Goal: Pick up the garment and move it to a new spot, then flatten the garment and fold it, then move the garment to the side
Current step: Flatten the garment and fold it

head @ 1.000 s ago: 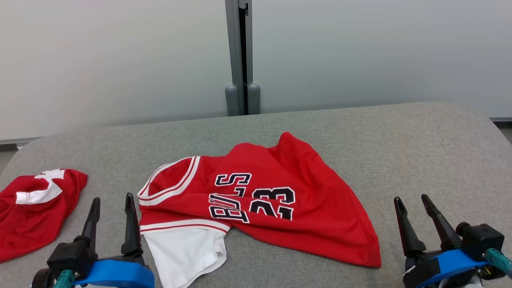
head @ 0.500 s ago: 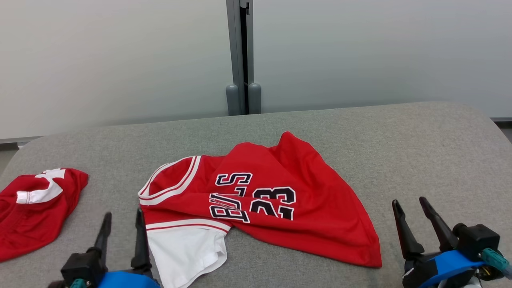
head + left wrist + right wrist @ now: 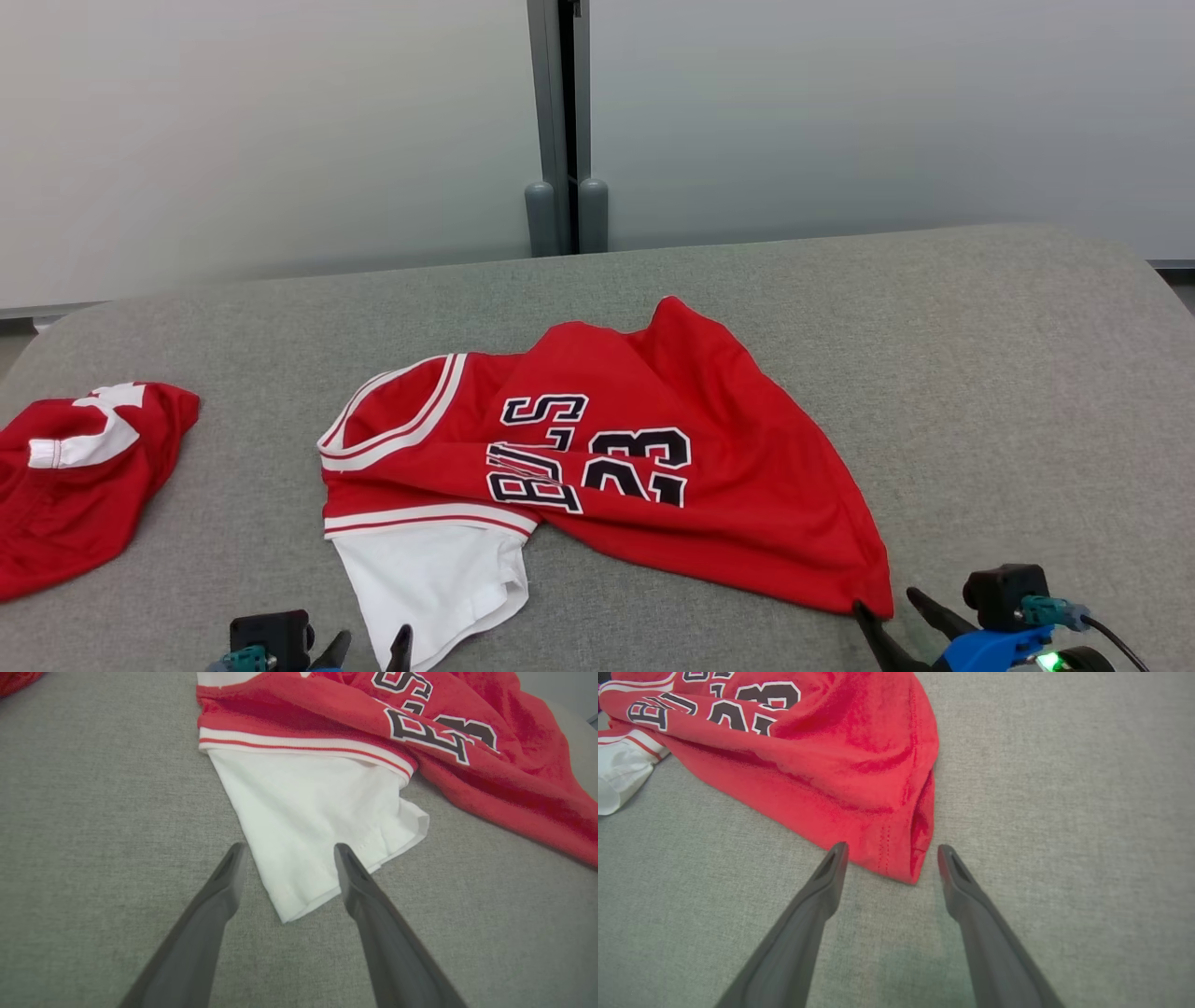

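The garment, a red jersey with black-and-white lettering, lies crumpled in the middle of the grey padded surface. Its striped collar is to the left and its body bunches up into a ridge toward the far side. A white sleeve spills out at the near left, and a stitched hem corner comes to a point at the near right. A second red garment sits well apart at the far left edge. The left gripper has its fingers spread wide and holds nothing. They straddle the near tip of the sleeve, though I cannot tell whether they touch the cloth. The right gripper is equally wide open and empty, one finger on either side of the hem corner. The fabric looks thin, light and limp, probably a slick knit. It should sag and swing once lifted and could slip out of a shallow pinch, but it is not fragile. The doubled, stitched edges look like the firmest places to grip: the sleeve's cuff on the left and the hem corner on the right. A deep bite there would catch both layers, not just the top one.
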{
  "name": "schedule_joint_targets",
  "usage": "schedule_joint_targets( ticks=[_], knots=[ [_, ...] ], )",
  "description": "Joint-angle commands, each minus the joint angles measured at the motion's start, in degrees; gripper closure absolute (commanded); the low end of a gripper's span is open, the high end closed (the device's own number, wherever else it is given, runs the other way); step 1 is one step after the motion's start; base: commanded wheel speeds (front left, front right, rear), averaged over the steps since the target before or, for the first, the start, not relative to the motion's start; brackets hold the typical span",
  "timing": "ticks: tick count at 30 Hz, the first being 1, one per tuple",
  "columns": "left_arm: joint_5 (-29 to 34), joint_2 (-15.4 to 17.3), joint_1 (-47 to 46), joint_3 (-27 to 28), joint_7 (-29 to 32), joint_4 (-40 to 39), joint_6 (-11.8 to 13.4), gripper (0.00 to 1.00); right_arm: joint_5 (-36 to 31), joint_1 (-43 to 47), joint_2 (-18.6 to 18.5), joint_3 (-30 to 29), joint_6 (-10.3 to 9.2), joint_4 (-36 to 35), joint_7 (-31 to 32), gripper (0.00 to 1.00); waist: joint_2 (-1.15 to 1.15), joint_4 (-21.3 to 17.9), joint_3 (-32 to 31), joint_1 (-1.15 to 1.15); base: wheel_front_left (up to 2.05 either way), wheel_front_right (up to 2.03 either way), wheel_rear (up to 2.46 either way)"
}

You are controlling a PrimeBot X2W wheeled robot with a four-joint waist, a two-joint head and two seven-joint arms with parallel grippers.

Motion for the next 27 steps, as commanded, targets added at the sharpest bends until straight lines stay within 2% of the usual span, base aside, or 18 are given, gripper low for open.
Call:
schedule_joint_targets(
  ticks=[1,6,10,17,19,20,21,22,23,27],
  knots=[
    [-0.29,0.76,0.45,-0.15,1.35,0.38,-0.26,0.00,0.49,-1.19,0.21,0.54,0.01,0.68,0.56,0.00,0.00,0.03,0.21,0.00,0.00,0.00,0.00],
    [-1.88,0.93,-0.78,-1.09,6.63,2.03,-0.48,0.00,0.76,-3.52,0.86,1.59,0.01,4.07,0.43,0.00,0.00,0.25,1.40,0.00,0.00,0.00,0.00],
    [-2.23,0.91,-2.35,-1.26,8.06,4.42,-0.19,0.00,1.03,-5.85,1.36,2.74,0.01,6.54,-0.59,0.00,0.00,0.10,2.45,0.00,0.00,0.00,0.00],
    [-3.82,-0.61,-4.69,-2.47,8.68,8.52,-2.73,0.00,2.94,-8.47,1.80,6.73,0.01,9.85,-1.58,0.00,0.00,-0.38,3.18,0.00,0.00,0.00,0.00],
    [-4.17,-1.13,-5.34,-3.06,8.91,9.25,-3.64,0.00,3.65,-8.94,1.68,7.74,0.01,10.76,-2.06,0.21,0.00,-0.47,3.30,0.00,0.00,0.00,0.00],
    [-4.44,-1.49,-5.69,-3.27,8.75,9.41,-4.21,0.39,3.92,-9.21,1.62,8.41,0.01,11.03,-2.41,0.51,0.00,-0.49,3.32,0.00,0.00,0.00,0.00],
    [-4.69,-1.66,-5.96,-3.35,8.46,9.54,-4.68,0.59,4.37,-9.47,1.56,8.86,0.01,11.19,-2.93,0.60,0.00,-0.50,3.34,0.00,0.00,0.00,0.00],
    [-4.74,-1.63,-6.21,-3.35,8.18,9.62,-4.92,0.98,4.76,-9.77,1.46,9.32,0.01,11.43,-3.45,0.90,0.00,-0.52,3.36,0.00,0.00,0.00,0.00],
    [-4.76,-1.55,-6.39,-3.30,7.94,9.77,-5.03,1.00,5.06,-10.09,1.29,9.81,0.01,11.67,-3.90,1.00,0.00,-0.54,3.34,0.00,0.00,0.00,0.00],
    [-4.22,-0.45,-6.70,-2.55,6.54,9.16,-4.65,1.00,6.61,-11.02,0.42,11.21,0.01,11.62,-6.80,1.00,0.00,-0.47,3.03,0.00,0.00,0.00,0.00]
  ],
)
